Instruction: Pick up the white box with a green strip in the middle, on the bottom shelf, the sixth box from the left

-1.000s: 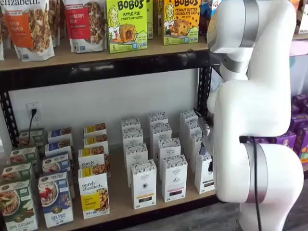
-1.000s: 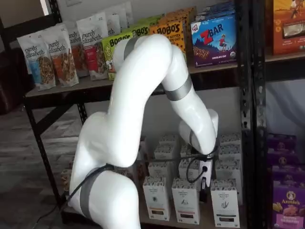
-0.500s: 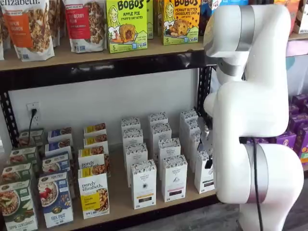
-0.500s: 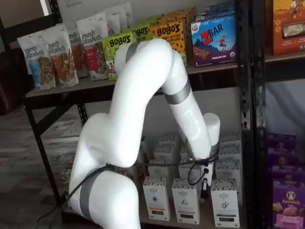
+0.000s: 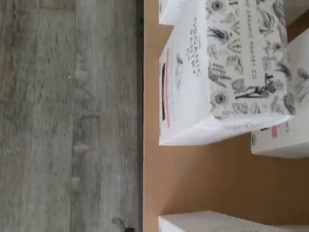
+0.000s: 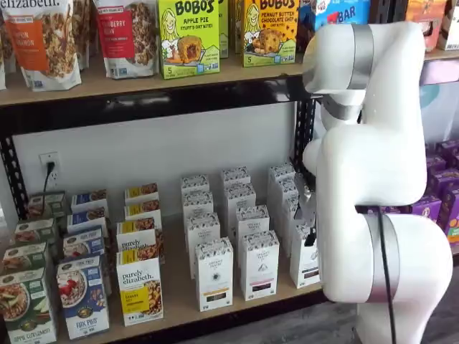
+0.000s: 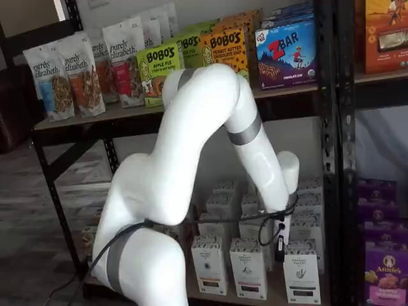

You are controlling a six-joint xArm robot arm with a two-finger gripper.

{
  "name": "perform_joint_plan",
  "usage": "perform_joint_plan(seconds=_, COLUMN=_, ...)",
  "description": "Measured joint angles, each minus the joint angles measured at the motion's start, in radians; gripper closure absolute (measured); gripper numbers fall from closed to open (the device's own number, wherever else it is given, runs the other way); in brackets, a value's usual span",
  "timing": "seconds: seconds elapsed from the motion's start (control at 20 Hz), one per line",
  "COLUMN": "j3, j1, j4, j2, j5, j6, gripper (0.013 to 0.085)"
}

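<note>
The white box (image 7: pixel 301 273) is the front carton of the rightmost white row on the bottom shelf (image 6: pixel 179 297). It has a patterned top band and a dark greenish strip low on its front. In a shelf view the arm hides part of this white box (image 6: pixel 304 264). My gripper (image 7: pixel 278 247) hangs just left of it, near its top. Only dark fingers seen side-on show, so no gap can be judged. It also shows in a shelf view (image 6: pixel 310 235). The wrist view shows a like carton with a pink strip (image 5: pixel 217 72) from above.
Two more rows of like white cartons (image 6: pixel 214 276) (image 6: pixel 259 265) stand left of it, then a yellow "purely elizabeth" box (image 6: pixel 140 287). The black rack post (image 7: pixel 328 159) stands close on the right. The wrist view shows the shelf's front edge (image 5: pixel 143 121) and grey floor (image 5: pixel 67 116).
The arm has swung slightly right and the gripper has dropped a little lower beside the rightmost front carton. No carton has moved.
</note>
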Motion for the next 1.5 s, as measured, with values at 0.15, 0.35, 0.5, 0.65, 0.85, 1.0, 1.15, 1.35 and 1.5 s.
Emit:
perform_joint_plan(seconds=0.15, j3=-0.056, j1=0.001, j4=-0.034, j2=0.048, j5=-0.006, j6=0.031, gripper=0.0130)
perform_joint_plan(seconds=0.35, j3=-0.133, j1=-0.003, j4=-0.054, j2=0.111, j5=-0.006, j6=0.047, gripper=0.0130)
perform_joint_plan(seconds=0.5, j3=-0.172, j1=-0.009, j4=-0.072, j2=0.144, j5=-0.007, j6=0.059, gripper=0.0130)
perform_joint_plan(seconds=0.65, j3=-0.214, j1=-0.019, j4=-0.138, j2=0.179, j5=-0.007, j6=0.108, gripper=0.0130)
perform_joint_plan(seconds=0.85, j3=-0.255, j1=-0.028, j4=-0.246, j2=0.211, j5=0.009, j6=0.197, gripper=0.0130)
perform_joint_plan(seconds=1.0, j3=-0.283, j1=-0.030, j4=-0.340, j2=0.237, j5=0.022, j6=0.280, gripper=0.0130)
perform_joint_plan(seconds=1.15, j3=-0.301, j1=-0.029, j4=-0.381, j2=0.260, j5=0.018, j6=0.317, gripper=0.0130)
perform_joint_plan(seconds=1.35, j3=-0.309, j1=-0.028, j4=-0.389, j2=0.276, j5=0.009, j6=0.323, gripper=0.0130)
perform_joint_plan(seconds=1.5, j3=-0.313, j1=-0.027, j4=-0.376, j2=0.281, j5=0.007, j6=0.312, gripper=0.0130)
